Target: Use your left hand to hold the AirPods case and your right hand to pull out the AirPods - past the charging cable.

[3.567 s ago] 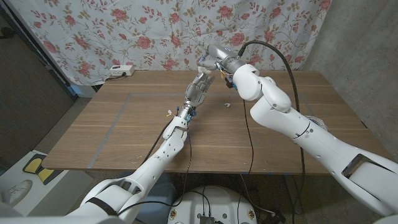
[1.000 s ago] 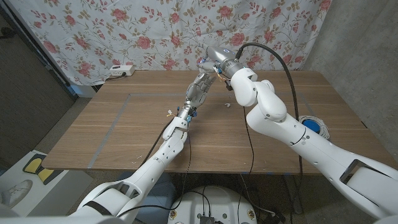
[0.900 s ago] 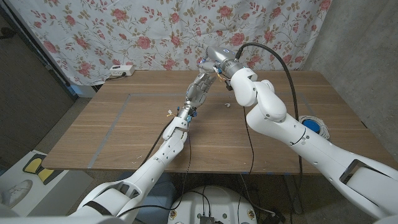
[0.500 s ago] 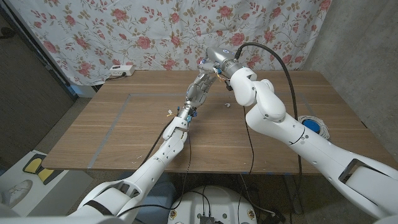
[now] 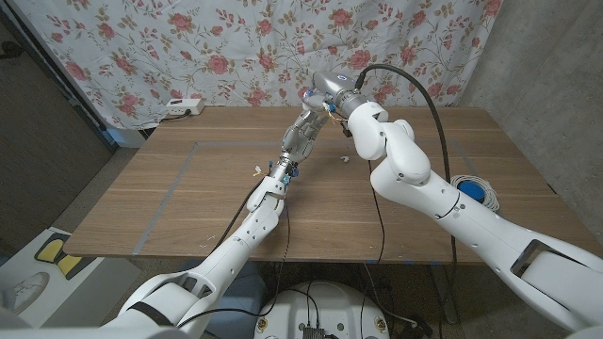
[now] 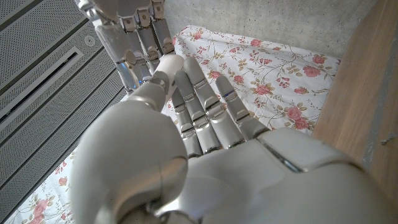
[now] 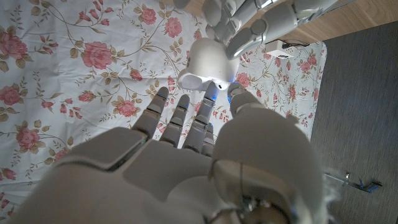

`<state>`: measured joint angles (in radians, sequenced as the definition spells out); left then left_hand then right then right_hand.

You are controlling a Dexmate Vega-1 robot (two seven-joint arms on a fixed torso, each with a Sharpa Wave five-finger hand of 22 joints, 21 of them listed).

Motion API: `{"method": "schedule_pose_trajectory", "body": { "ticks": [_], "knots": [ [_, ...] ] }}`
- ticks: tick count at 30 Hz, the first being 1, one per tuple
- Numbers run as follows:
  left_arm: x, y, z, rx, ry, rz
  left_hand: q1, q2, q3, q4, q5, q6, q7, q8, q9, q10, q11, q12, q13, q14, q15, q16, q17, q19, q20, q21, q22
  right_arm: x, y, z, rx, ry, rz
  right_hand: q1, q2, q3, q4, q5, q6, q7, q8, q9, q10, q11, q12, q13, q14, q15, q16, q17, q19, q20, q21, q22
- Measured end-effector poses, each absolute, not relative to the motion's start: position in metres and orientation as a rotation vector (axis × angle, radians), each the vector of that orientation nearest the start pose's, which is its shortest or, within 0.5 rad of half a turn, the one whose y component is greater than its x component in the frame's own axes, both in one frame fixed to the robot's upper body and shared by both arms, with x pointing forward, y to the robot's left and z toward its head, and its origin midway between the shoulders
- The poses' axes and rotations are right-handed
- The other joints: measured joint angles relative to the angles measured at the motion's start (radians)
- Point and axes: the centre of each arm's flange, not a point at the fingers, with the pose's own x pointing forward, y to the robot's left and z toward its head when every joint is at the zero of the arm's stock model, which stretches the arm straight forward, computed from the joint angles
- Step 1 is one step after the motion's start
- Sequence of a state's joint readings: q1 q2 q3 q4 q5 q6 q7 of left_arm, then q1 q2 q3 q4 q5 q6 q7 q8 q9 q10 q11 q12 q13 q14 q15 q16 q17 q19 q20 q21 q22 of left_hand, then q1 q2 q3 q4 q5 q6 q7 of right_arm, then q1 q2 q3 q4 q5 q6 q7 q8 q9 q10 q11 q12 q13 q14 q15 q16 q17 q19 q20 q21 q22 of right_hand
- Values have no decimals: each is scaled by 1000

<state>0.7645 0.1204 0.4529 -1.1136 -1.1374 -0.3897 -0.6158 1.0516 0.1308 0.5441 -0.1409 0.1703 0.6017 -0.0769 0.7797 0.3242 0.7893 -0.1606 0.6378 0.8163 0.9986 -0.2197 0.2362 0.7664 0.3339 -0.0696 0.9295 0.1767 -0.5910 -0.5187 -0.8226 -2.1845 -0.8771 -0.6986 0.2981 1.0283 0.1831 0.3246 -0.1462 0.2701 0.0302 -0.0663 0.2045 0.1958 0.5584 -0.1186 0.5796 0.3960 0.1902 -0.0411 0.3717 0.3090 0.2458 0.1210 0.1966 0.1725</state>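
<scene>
High over the table's far side, my left hand (image 5: 301, 133) holds the white AirPods case (image 7: 208, 65) in its fingertips (image 7: 252, 25). My right hand (image 5: 323, 93) meets it from the far side. Its fingers (image 7: 186, 115) are straight and apart, and their tips reach the case's edge, with the thumb (image 7: 239, 93) beside it. Nothing shows between them. In the left wrist view my left hand (image 6: 205, 130) partly covers the case, and the right hand's fingers (image 6: 127, 31) stand just past it. A small white piece (image 5: 344, 158) lies on the table below the hands.
A blue object with a coil of white cable (image 5: 468, 191) sits at the table's right edge. A small scrap (image 5: 256, 171) lies beside my left forearm. A white power strip (image 5: 184, 106) lies at the far left, in front of the flowered curtain (image 5: 188, 47).
Since the earliest frame my right arm has swung in toward the left hand, its elbow lower and nearer. Over the last second both hands have stayed nearly still.
</scene>
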Motion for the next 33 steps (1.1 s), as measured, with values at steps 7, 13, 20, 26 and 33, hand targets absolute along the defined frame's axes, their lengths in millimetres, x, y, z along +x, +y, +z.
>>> {"method": "schedule_pose_trajectory", "body": {
  "ticks": [7,13,20,26,33],
  "knots": [
    [638,106,-26,-669,-723,-843,-1,1,1,-1,0,0,0,0,0,0,0,0,-1,0,0,0,0,0,0,0,0,478,-46,126,-1372,-784,-63,11,-1,4,-4,0,0,0,-5,0,-6,2,32,33,5,5,6,9,5,-5,0,0],
    [638,106,-25,-669,-724,-844,-1,1,1,-1,0,0,0,0,0,-2,-2,0,2,0,0,0,0,0,0,0,0,478,-46,125,-1374,-782,-62,24,-9,4,-4,0,0,0,-6,2,-12,0,65,69,10,0,9,19,14,-13,0,0],
    [638,106,-26,-669,-724,-849,-1,1,1,-1,-1,0,0,0,0,-9,-2,0,2,0,0,0,0,0,0,0,0,479,-45,124,-1378,-781,-64,54,-3,8,-8,-4,6,-6,-6,2,-16,-6,106,113,26,5,24,34,18,-18,0,0],
    [638,106,-25,-669,-724,-851,-1,1,1,-1,-1,0,0,0,0,-9,-2,0,3,0,0,0,0,-4,4,7,0,479,-45,124,-1376,-782,-65,83,-4,13,-13,-4,18,-11,-6,2,-20,-13,149,131,38,2,32,49,25,-24,7,0],
    [637,105,-26,-670,-723,-853,5,7,1,-1,-2,0,0,0,0,-9,-2,1,4,0,0,0,4,-6,2,7,0,478,-46,123,-1368,-789,-74,112,-2,15,-15,-12,29,-14,-6,2,-21,-15,185,131,51,6,46,64,40,-28,7,0]
  ]
}}
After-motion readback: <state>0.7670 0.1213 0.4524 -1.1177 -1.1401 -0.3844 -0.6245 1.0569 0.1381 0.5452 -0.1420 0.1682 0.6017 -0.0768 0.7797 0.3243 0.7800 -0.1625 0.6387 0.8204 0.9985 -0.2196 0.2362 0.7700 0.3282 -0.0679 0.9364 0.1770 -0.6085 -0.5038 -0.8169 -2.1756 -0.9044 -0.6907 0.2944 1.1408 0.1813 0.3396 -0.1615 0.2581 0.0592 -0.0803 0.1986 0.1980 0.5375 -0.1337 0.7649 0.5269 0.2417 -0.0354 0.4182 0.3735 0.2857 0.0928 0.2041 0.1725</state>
